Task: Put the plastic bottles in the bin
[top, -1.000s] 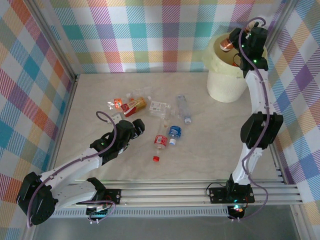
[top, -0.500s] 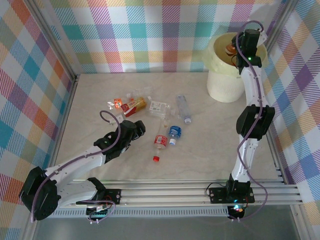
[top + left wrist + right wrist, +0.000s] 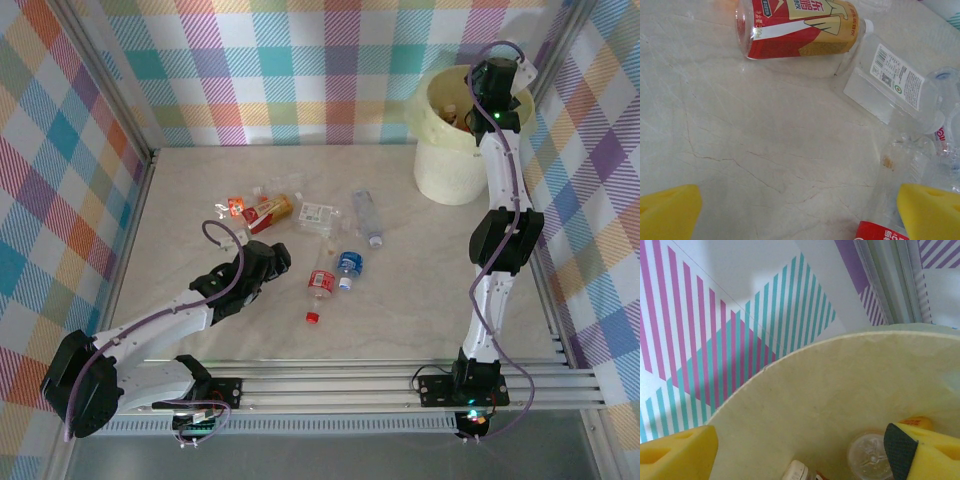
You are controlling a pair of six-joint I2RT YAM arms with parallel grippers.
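A few clear plastic bottles [image 3: 867, 457] sit in the round cream-yellow bin [image 3: 805, 390] below the right fingers [image 3: 675, 452], spread wide and empty. Plenty more litter the counter [image 3: 740, 130] ahead of the left fingers [image 3: 667, 210], also wide open, empty.

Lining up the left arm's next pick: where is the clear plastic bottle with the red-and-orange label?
In the top view, the red-and-orange-labelled bottle lies on its side left of centre on the table, directly left of a flattened clear white-labelled bottle.
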